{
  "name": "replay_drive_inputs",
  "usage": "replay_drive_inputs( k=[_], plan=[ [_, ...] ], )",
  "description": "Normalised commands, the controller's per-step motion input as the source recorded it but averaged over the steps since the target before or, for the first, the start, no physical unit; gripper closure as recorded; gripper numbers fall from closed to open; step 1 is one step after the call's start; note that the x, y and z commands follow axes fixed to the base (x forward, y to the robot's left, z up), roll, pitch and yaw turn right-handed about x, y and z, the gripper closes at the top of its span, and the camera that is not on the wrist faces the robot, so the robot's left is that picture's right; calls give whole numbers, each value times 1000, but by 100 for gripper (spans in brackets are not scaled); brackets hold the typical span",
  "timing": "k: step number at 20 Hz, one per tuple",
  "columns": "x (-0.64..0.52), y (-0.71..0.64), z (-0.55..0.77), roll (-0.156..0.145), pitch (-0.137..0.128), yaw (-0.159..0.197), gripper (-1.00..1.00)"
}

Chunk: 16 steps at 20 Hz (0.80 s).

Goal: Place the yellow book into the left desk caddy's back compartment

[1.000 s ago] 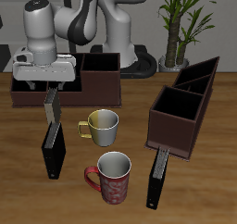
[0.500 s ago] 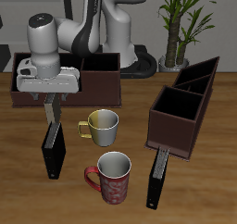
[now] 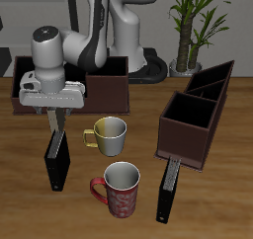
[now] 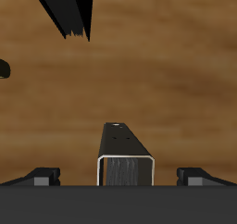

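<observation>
Exterior view, gripper [image 3: 56, 116] spread open over upright yellow book [image 3: 57, 162], mugs [image 3: 109, 134] beside

The yellow book [image 3: 55, 119] [image 4: 125, 159] stands upright on the worktop [image 3: 222, 199] - thin, dull tan, grey-edged. Well apart, across the worktop, sits the right desk caddy [image 3: 186, 144], dark brown; its back compartment [image 3: 219, 77] - narrow, slant-walled - lies behind the big square section.

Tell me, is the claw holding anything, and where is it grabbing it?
Nothing is held yet. The claw is open around the top of the standing yellow book, with its fingers apart from the covers.
</observation>
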Motion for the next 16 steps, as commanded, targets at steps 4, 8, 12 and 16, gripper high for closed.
replay_drive_inputs(
  k=[4,8,12,16],
  plan=[
    [-193,84,-199,-49,-79,73,-100],
    [4,21,-72,26,-6,-14,100],
    [57,-131,18,-18,1,-33,100],
    [55,-10,162,5,2,-14,100]
  ],
)
